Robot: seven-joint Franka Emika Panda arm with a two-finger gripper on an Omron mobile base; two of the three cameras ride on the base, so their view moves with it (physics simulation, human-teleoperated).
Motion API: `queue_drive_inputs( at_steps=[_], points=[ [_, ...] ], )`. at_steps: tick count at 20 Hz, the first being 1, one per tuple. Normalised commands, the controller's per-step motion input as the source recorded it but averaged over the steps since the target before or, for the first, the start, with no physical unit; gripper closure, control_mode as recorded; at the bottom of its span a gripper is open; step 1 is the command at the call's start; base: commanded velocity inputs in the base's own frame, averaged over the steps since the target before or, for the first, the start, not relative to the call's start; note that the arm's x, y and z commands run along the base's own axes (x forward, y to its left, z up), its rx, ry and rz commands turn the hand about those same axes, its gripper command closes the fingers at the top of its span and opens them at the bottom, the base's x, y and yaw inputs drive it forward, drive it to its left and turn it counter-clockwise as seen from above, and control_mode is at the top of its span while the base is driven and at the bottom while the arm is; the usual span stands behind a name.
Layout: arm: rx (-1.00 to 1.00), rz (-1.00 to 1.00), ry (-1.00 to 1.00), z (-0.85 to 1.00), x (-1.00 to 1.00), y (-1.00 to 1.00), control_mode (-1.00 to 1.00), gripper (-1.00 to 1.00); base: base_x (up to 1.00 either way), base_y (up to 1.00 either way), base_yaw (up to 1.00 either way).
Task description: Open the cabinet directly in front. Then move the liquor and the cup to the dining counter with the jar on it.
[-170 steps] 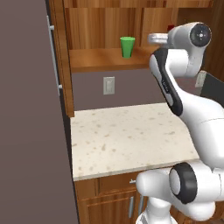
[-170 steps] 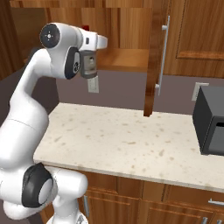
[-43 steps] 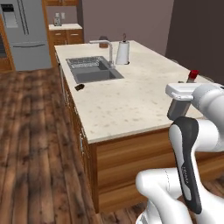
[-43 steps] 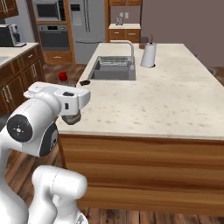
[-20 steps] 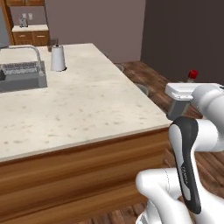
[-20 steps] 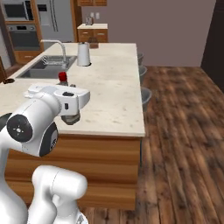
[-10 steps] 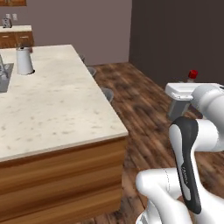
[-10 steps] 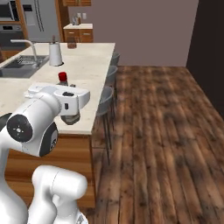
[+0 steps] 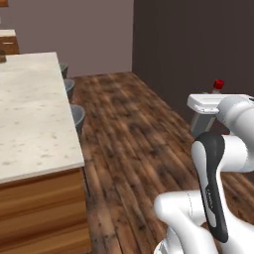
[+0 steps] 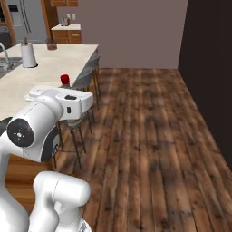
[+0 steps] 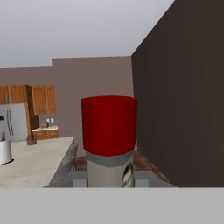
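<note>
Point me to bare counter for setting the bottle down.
The dining counter is bare across its near corner, bordered by the stools along its edge. It gets crowded toward the far end, by the paper-towel roll. The liquor sits in the tool.

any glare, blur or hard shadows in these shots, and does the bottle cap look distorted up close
Left base view: flat even light, no glare, the dining counter sharp with soft shade under its edge. Right base view: the same flat light, faint shade under the stools. Hand view: the liquor looms oversized from closeness, its red cap soft-edged, the far kitchen slightly blurry.
</note>
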Motion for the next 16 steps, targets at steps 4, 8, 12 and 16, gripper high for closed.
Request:
queue_drive_inputs(
  at_steps=[4, 8, 12, 16],
  points=[
    [0.00, 0.00, 0.00, 0.00, 0.00, 0.00, 1.00, 1.00, 0.26, -1.00, 0.01],
    [0.00, 0.00, 0.00, 0.00, 0.00, 0.00, 1.00, 1.00, 0.56, -1.00, 0.00],
    [0.00, 0.00, 0.00, 0.00, 0.00, 0.00, 1.00, 1.00, 1.00, -0.98, 0.00],
    [0.00, 0.00, 0.00, 0.00, 0.00, 0.00, 1.00, 1.00, 1.00, -0.59, 0.00]
  ],
)
